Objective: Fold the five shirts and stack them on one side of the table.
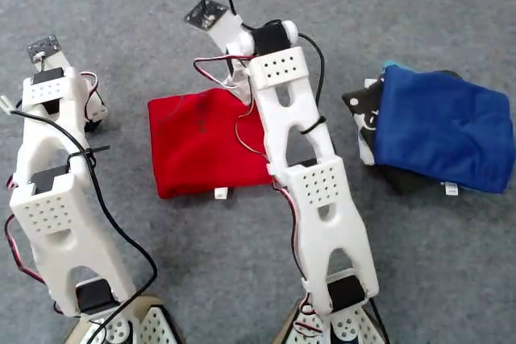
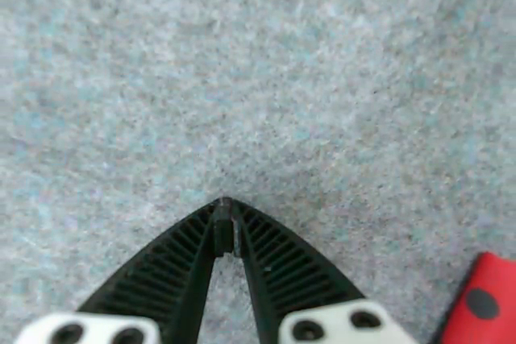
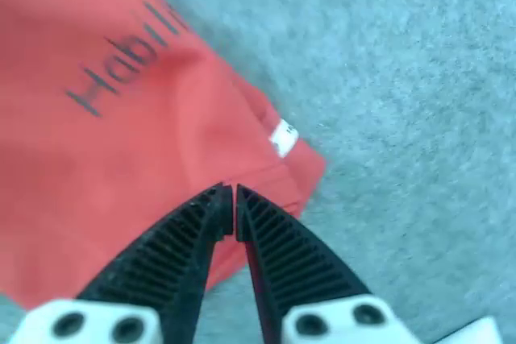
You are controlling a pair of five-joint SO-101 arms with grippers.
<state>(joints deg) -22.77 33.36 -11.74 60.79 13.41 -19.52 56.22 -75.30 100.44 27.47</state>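
Red shirt (image 1: 201, 147) lies folded flat at mid-frame in the high view; my right gripper (image 3: 234, 195), clenched on nothing, sits over its edge. My left gripper (image 2: 226, 213), likewise clenched, rests on the grey counter (image 1: 242, 271). At right, a blue shirt (image 1: 443, 130) tops a stack of folded ones.

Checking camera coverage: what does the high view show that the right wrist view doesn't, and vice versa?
The high view adds the blue shirt topping a pile, plus the left arm and right arm. The right wrist view adds the right gripper, shut, over red fabric. Both share the folded red shirt, its white tag and the grey table.
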